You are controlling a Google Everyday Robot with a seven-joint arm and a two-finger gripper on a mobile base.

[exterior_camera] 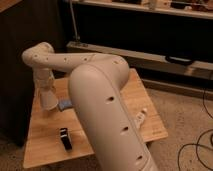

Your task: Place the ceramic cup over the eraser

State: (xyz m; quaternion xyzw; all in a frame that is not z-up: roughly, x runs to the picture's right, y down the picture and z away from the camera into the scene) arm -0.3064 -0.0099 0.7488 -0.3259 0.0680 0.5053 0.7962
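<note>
One gripper [47, 94], over the surface's [42, 145] left rear, jaws pressed together, apparently on the cup [49, 101]. Carry it mouth-down above the eraser [64, 139] near the front edge, centre it, lower straight.

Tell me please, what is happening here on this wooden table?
A white robot arm reaches over the wooden table. Its gripper hangs over the table's left side, and the fingers seem shut on the small white ceramic cup. The small black rectangular eraser stands apart, nearer the front edge, not yet covered.
</note>
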